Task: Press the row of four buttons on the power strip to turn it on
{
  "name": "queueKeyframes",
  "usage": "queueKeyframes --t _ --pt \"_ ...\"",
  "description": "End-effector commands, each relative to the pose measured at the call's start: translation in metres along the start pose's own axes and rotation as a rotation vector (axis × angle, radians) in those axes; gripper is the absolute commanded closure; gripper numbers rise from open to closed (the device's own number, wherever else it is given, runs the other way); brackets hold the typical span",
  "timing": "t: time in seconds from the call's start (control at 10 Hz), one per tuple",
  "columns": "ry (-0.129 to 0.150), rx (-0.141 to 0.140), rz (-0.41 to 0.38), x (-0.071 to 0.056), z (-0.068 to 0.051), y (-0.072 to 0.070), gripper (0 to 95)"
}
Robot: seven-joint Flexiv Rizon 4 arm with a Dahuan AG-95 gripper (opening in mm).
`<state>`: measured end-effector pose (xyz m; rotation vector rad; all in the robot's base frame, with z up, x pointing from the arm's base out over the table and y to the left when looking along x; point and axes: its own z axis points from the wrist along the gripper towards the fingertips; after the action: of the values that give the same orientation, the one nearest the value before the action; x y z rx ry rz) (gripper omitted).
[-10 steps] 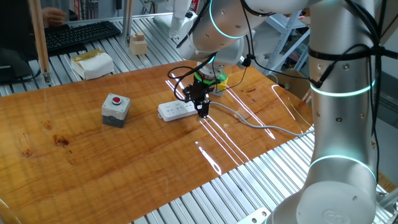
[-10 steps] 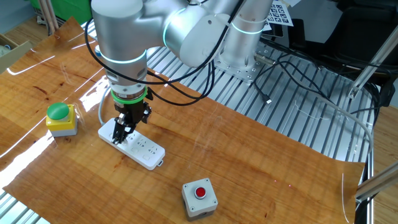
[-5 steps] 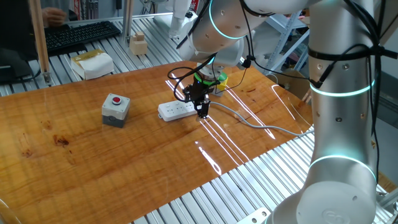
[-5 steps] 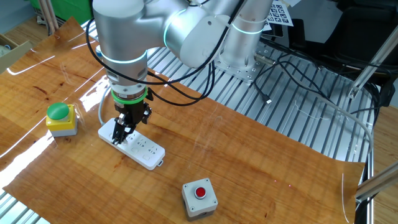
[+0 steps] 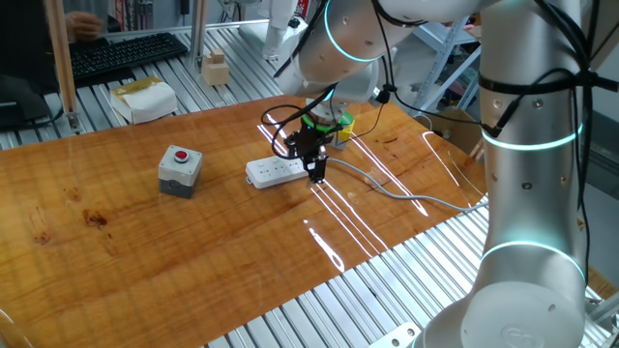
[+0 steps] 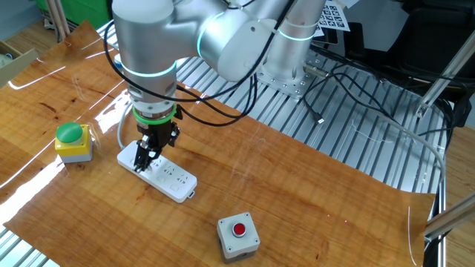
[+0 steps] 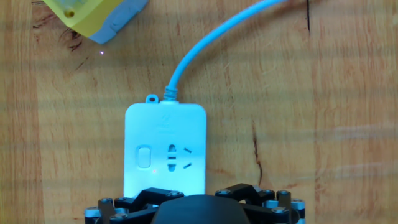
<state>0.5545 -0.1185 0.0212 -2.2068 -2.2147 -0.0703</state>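
compared with a second ago almost nothing has shifted: the gripper [image 6: 148, 157] still points straight down over the cable end of the power strip [image 6: 169, 178], so the pressing looks to be mid-row, not finished. no view shows the fingertips, but the jaws are read as fully apart, holding nothing. the hand view shows a switch [image 7: 144, 157] beside a socket [image 7: 177, 157], and the yellow button box [image 7: 93, 15] past the strip's end; both fixed views show the grey box with a red button [image 6: 237, 236], well apart from the strip.

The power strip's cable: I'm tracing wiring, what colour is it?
Light grey cable, looking pale blue in the hand view, where it shows best.
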Motion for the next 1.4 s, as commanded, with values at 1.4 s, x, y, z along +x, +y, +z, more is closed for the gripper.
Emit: queueKeyframes --t 1.4 --pt "-0.007 -0.009 0.020 0.005 0.017 0.003 0.0"
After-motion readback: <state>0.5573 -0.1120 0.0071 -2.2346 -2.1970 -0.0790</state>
